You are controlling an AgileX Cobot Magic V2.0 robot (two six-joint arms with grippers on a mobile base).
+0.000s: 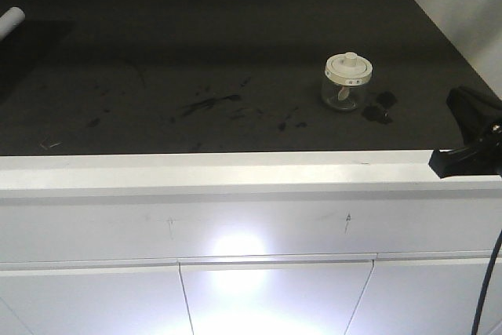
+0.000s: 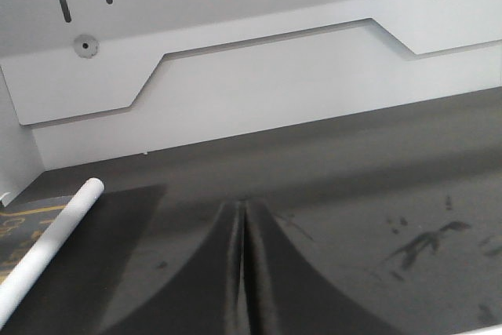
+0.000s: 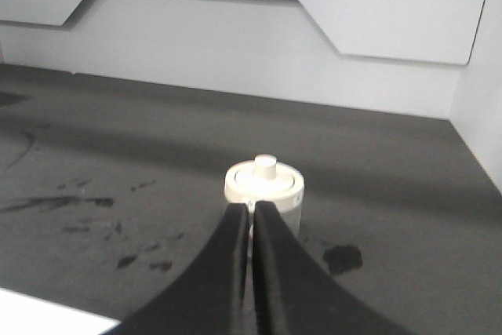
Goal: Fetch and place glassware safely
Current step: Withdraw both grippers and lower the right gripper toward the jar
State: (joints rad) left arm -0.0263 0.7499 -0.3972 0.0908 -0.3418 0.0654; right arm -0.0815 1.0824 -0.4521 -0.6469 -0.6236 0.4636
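The glassware is a small squat clear jar with a cream-white knobbed lid, standing upright on the dark countertop at the right. In the right wrist view the glassware stands just beyond the tips of my right gripper, whose jaws are shut with nothing between them. From the front, my right gripper hangs at the counter's front right edge, apart from the jar. My left gripper is shut and empty over the left part of the counter, and it does not show in the front view.
A white rolled paper tube lies at the far left, left of my left gripper. Dark smudges mark the counter's middle, and a black blot sits right of the jar. A white back wall and right side wall bound the counter.
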